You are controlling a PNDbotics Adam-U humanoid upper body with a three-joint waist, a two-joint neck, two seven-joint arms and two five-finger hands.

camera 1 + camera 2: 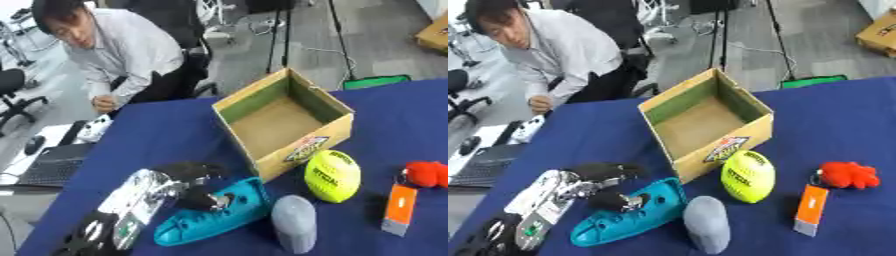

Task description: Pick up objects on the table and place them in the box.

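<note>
So the left hand (194,182) is down on the teal toy boat, the kind with holes in the deck. Its thumb sits on the deck and the fingers curl over the far edge, but the hand is still open, so I wouldn't call that a grip, and I can't see how far it wraps. The right hand isn't in view at all.

The boat lies on the blue table (166,135), bow pointing at the near left corner, stern end just in front of the cardboard box (284,120). The box is open and looks empty from here.

My guess on handling: foam or rubber, so light and a bit squishy, and it'll flex if squeezed mid-body. The rim where the hand already sits seems the best spot, stiffer and easy to hook.

Still waiting on the table:
- the yellow ball (332,175), touching the box front, round and likely to roll
- a grey rounded thing (294,222), right beside the boat, can't tell what it's made of
- a small orange and white box
- a red fuzzy toy (427,174), probably soft and easy
</note>
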